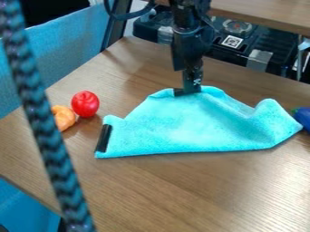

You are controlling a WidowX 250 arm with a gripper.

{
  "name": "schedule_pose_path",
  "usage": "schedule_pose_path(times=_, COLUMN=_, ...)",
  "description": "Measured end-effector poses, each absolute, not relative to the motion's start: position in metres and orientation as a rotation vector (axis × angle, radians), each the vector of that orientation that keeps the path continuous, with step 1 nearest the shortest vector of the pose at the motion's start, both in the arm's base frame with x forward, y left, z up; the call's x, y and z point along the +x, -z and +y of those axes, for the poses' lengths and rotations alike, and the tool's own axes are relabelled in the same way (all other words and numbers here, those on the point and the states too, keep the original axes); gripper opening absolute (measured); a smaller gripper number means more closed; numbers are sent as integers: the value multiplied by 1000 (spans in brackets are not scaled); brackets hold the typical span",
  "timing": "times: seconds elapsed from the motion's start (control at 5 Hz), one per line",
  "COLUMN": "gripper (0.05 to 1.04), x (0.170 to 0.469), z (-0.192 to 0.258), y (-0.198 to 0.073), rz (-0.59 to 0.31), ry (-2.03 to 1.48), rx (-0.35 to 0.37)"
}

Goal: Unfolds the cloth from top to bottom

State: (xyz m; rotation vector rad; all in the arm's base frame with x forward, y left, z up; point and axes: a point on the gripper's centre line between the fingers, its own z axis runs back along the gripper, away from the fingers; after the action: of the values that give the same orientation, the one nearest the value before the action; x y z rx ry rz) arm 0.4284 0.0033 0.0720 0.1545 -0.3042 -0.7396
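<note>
The black gripper (190, 90) hangs at a slight tilt at the back edge of the turquoise cloth (194, 124), its lower end touching or just over the fabric. The cloth lies on the wooden table with its long front edge fairly straight. Its back part is folded and bunched, with a raised lump toward the right corner. A black strip runs along the cloth's left end, and a small dark piece shows beside the gripper's lower end.
A round red toy and an orange toy pepper (63, 118) sit left of the cloth. A blue object (302, 118) lies at the right edge. A braided cable (45, 122) crosses the left foreground. Black equipment (242, 43) stands behind the wooden table (200, 195).
</note>
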Motion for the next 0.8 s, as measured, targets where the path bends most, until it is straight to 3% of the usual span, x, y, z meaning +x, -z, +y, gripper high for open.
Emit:
schedule_pose_path(times=0.6, gripper=1001, x=432, z=5, y=-51, rz=-258, ry=734, rx=178)
schedule_pose_path(times=0.8, gripper=948, x=434, z=7, y=-41, rz=-234, ry=724, rx=183)
